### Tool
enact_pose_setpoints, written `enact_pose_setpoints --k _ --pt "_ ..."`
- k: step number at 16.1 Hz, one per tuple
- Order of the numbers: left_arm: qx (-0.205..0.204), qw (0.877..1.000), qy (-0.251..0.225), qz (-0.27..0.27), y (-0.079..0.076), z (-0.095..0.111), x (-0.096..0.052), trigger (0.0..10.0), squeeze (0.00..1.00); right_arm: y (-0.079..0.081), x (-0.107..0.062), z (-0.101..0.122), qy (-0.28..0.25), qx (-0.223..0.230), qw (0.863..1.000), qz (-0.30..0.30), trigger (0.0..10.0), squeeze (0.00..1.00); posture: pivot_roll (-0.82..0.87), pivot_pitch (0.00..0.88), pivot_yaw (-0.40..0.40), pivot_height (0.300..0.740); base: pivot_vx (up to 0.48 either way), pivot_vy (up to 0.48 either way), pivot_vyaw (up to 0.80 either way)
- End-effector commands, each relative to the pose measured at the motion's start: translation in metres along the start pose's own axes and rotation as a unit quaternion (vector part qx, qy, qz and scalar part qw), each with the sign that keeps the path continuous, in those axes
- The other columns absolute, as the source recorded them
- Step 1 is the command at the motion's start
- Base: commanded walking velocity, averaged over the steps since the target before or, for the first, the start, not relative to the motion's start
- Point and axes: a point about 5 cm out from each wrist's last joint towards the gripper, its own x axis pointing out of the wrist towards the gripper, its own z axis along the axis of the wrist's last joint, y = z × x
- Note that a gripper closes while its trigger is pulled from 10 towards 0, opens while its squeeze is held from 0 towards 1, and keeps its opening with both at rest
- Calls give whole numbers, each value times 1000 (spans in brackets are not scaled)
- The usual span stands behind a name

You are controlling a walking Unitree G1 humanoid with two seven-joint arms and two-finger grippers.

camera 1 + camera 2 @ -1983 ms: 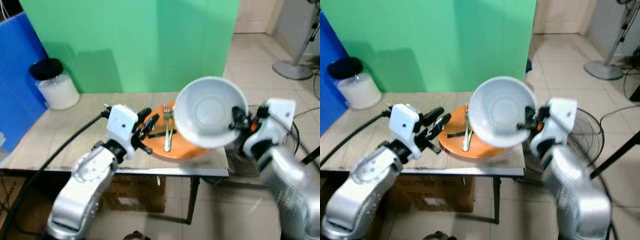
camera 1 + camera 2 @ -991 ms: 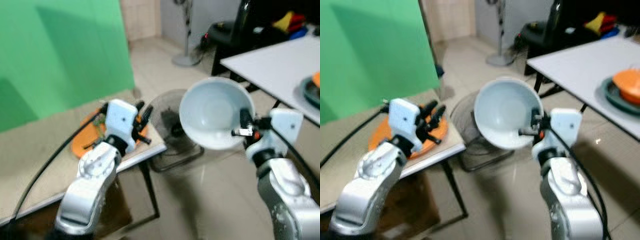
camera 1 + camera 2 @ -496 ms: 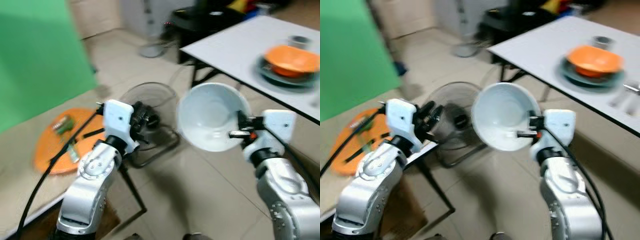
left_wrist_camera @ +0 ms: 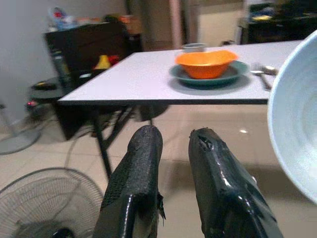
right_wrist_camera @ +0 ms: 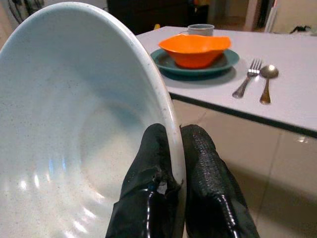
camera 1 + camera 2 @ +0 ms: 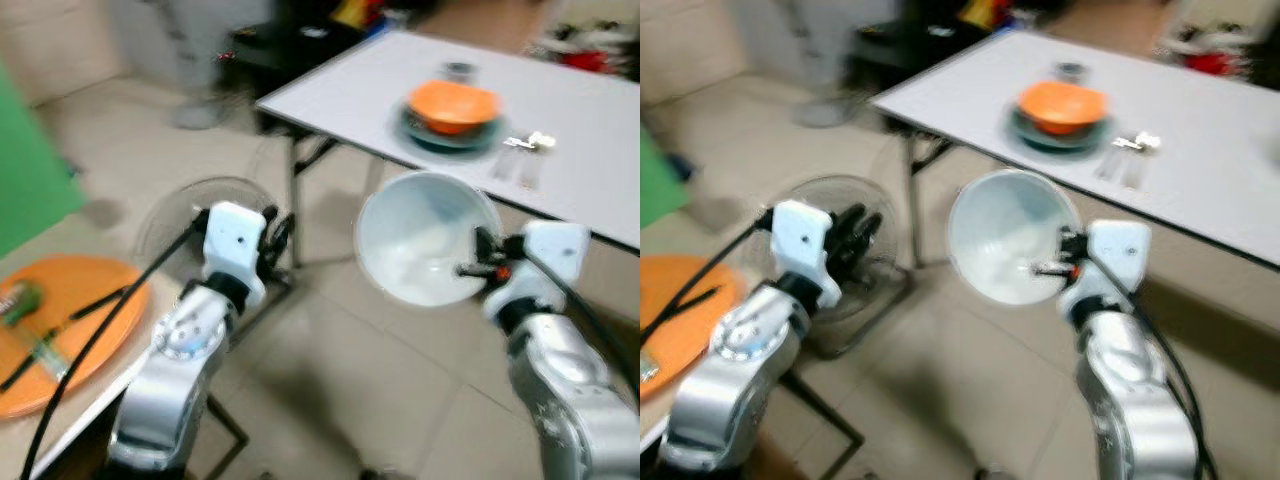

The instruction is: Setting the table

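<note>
Against the frame half a second back, the whole view is seen swung round: the white surface (image 6: 560,120) with its place setting is now nearer and more central, the orange tray (image 6: 60,330) on the wooden surface is pushed to the left edge, and the floor fan (image 6: 185,215) is shifted left behind the left arm; the picture is blurred. The white bowl (image 6: 425,240) is held as before, raised over the tiled floor (image 6: 330,370) in front of the white surface. The right hand (image 5: 179,163) is clamped on the bowl's rim, one finger inside and one outside. The bowl is tipped on edge, its opening turned toward the camera and leftward, its rim close to upright. It is round, deep, pale white with fine speckles and a glossy inside, and nothing is seen in it. The left hand (image 4: 171,144) is carried empty, level with the bowl and to its left, its fingers (image 4: 141,168) close together with a narrow gap between them. On the white surface an orange bowl (image 6: 453,104) is set on a dark green plate (image 6: 448,130), with a small grey cup (image 4: 194,47) just beyond and a fork (image 5: 246,78) and spoon (image 5: 267,82) laid side by side to the right.
</note>
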Motion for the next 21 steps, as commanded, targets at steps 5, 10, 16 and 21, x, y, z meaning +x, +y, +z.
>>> enact_pose_setpoints --k 5,10,16,21 --pt "-1 1000 -1 -15 -6 0 2 10000 0 -4 -5 5 -9 -2 1000 -8 10000 0 25 0 71 740 0 0 -800" --pt "-19 999 0 -33 -10 -2 1 10000 0 -6 -9 5 -10 4 1000 -21 10000 0 2 0 83 740 0 0 -800" --pt "-29 999 3 -40 -10 -3 2 10000 0 -15 -9 8 -13 17 998 -52 10000 0 -3 0 88 740 220 0 -800" --pt "-22 1000 10 -17 0 -5 0 10000 0 -23 -5 10 -13 53 996 -70 10000 0 13 0 73 740 298 0 -800"
